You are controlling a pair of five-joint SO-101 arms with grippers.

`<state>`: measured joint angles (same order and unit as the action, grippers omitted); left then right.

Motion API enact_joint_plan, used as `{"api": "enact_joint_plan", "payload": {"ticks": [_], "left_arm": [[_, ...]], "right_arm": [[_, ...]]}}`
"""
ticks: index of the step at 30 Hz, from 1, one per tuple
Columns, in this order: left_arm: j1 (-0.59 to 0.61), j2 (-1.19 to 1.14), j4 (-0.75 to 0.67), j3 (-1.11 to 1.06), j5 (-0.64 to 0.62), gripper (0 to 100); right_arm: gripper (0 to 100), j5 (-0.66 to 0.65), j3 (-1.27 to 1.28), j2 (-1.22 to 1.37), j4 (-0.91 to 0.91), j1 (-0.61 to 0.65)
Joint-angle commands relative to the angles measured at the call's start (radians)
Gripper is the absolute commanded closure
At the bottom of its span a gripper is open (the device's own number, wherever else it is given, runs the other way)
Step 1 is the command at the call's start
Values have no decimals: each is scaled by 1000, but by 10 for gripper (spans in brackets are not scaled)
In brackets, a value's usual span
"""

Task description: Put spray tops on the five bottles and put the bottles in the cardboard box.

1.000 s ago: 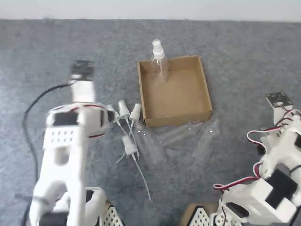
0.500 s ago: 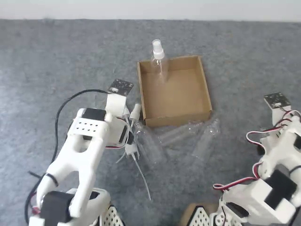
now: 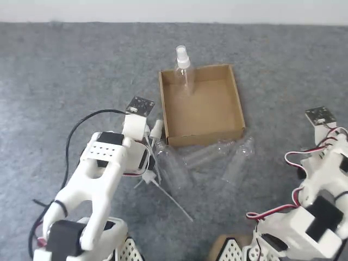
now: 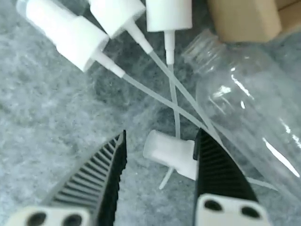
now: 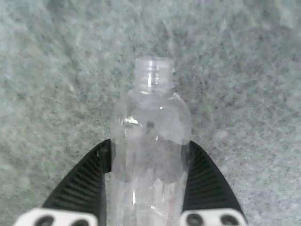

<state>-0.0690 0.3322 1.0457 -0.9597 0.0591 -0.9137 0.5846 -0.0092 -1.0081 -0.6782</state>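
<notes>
My left gripper (image 4: 160, 147) hangs open just over the grey carpet, with a small white spray top (image 4: 170, 153) lying between its fingers. Three more spray tops (image 4: 70, 33) lie just past it, their thin tubes crossing beside an uncapped clear bottle (image 4: 249, 108). The cardboard box (image 3: 237, 103) sits mid-table, and a capped bottle (image 3: 184, 68) stands in its far left corner. Three uncapped bottles (image 3: 209, 153) lie in front of the box. At the right the right arm (image 3: 321, 174) is pulled back, and my right gripper (image 5: 148, 146) is shut on another uncapped clear bottle (image 5: 153, 117).
A black cable (image 3: 81, 125) loops off the left arm over the carpet. One spray top's long tube (image 3: 171, 198) stretches toward the near edge. Bare carpet lies left of the box and between the two arms.
The left arm has swung right and come down over the spray tops. The nearest spray top has shifted, its tube now angled more to the right. The right arm has barely moved.
</notes>
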Motion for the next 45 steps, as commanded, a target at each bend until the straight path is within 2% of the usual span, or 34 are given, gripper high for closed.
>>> {"api": "enact_joint_plan", "payload": {"ticks": [1, 7, 10, 16, 20, 24, 34, 38, 45], "left_arm": [[0, 12, 51, 44, 8, 783], [43, 11, 238, 194, 14, 782], [41, 17, 287, 219, 46, 782], [-44, 115, 204, 77, 212, 782], [-129, 186, 112, -24, 218, 782], [-135, 209, 87, -70, 226, 782], [83, 207, 84, -67, 391, 784], [135, 209, 83, -62, 410, 784], [298, 207, 91, 51, 491, 785]], "right_arm": [[970, -14, 28, -4, 15, -8], [970, -15, 26, -12, 15, -8], [970, -15, 26, -7, 15, -8], [970, -15, 26, -2, 15, -8], [970, -15, 26, -4, 15, -8], [970, -15, 28, -4, 10, -10], [970, -15, 28, -4, 12, -10], [970, -15, 28, -4, 8, -10], [970, -15, 28, -4, 7, -10]]}}
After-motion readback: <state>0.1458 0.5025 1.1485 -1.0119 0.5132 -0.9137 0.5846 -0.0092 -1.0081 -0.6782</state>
